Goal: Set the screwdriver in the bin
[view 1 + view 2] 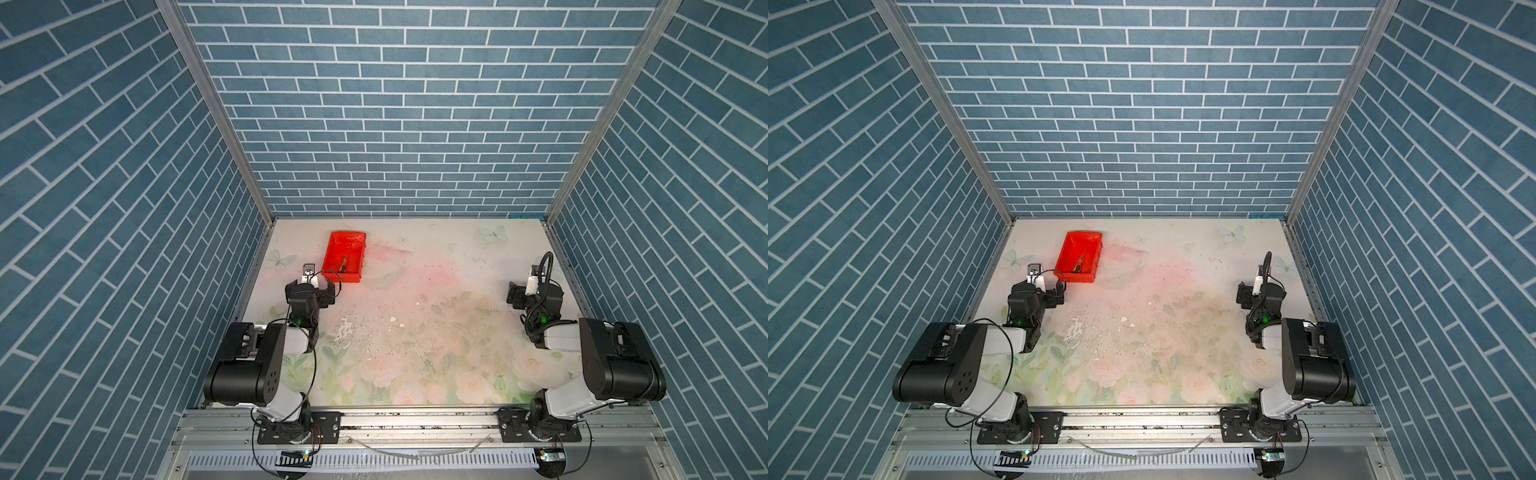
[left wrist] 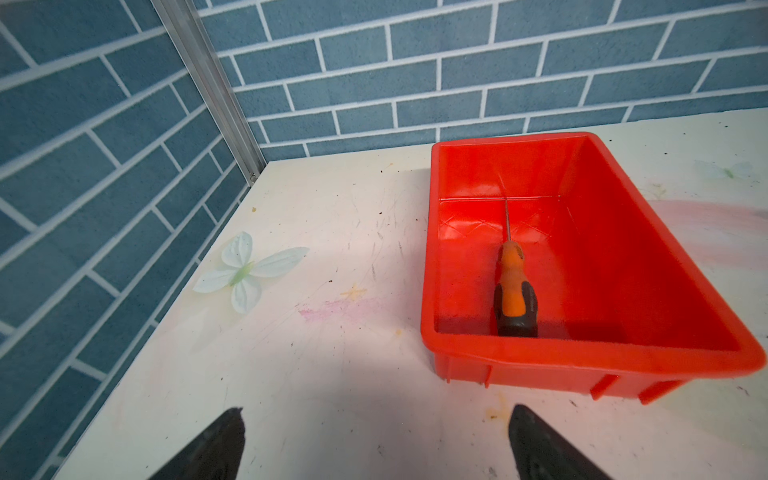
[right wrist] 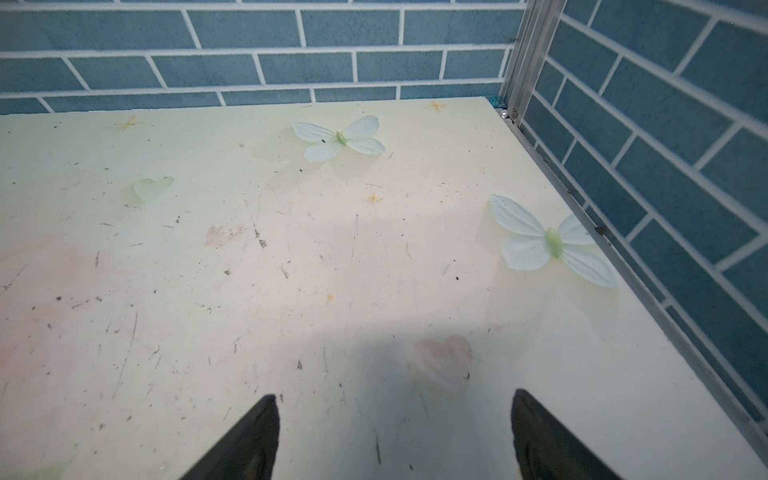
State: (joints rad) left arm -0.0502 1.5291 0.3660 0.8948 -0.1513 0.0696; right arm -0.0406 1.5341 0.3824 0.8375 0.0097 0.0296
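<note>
The screwdriver (image 2: 515, 286), with an orange handle and a black butt, lies flat inside the red bin (image 2: 582, 357), its thin shaft pointing at the bin's far wall. Both top views show the bin (image 1: 353, 245) (image 1: 1075, 245) at the back left of the table with the screwdriver (image 1: 344, 262) (image 1: 1080, 262) in it. My left gripper (image 1: 311, 286) (image 1: 1038, 291) (image 2: 376, 413) hangs just short of the bin's near wall, open and empty. My right gripper (image 1: 535, 293) (image 1: 1260, 291) (image 3: 395, 397) stands open and empty at the far right, well away from the bin.
The table (image 1: 415, 316) has a worn floral print with butterflies (image 3: 548, 243). Blue brick walls (image 1: 395, 124) close it in at the back and both sides. Metal corner posts (image 2: 216, 91) stand at the back corners. A metal rail (image 1: 415, 424) runs along the front.
</note>
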